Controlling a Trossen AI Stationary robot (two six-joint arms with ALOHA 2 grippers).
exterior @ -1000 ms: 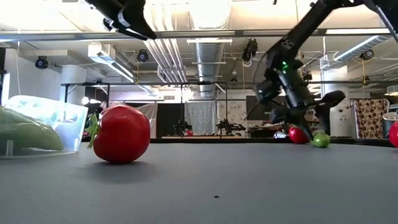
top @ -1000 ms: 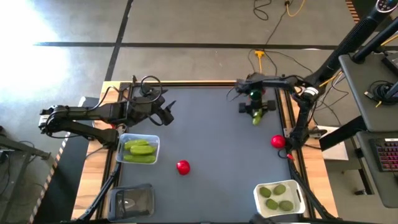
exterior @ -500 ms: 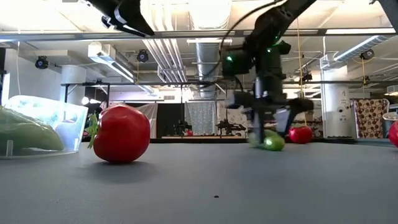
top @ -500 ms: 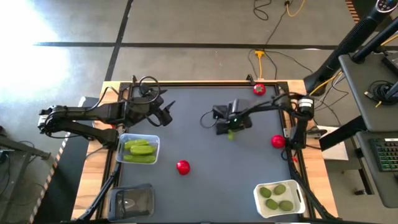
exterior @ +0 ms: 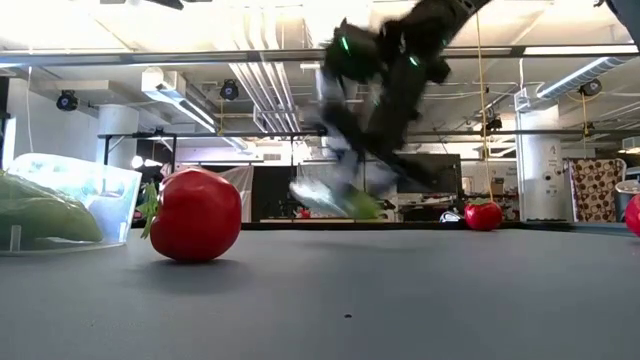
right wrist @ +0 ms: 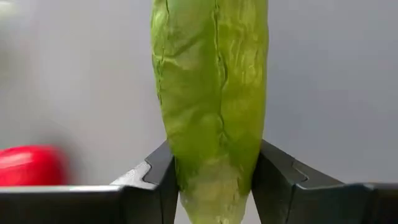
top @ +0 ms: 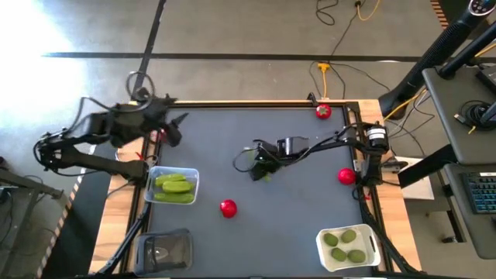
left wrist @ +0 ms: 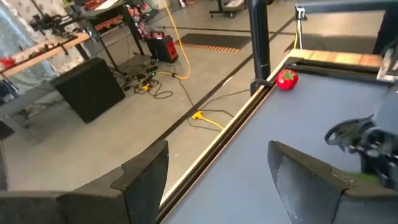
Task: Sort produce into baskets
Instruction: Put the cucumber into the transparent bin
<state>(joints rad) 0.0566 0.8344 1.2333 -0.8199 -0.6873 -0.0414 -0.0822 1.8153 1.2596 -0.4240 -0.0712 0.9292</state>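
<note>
Dark grey tabletop (top: 310, 201), right claw (top: 262, 167) clamped on cucumber (right wrist: 210, 93) mid-table, left claw (left wrist: 217, 180) apart over far-left edge, cabled concrete floor (top: 232, 39) beyond.

Bright overhead light, motion-blurred right arm (exterior: 385, 90)

**No words to read**

There are no letters, numbers, labels or signs that can be read here. Nothing is written on the dark grey table top (top: 256, 217), and the things far back in the room are too small to make out.
</note>
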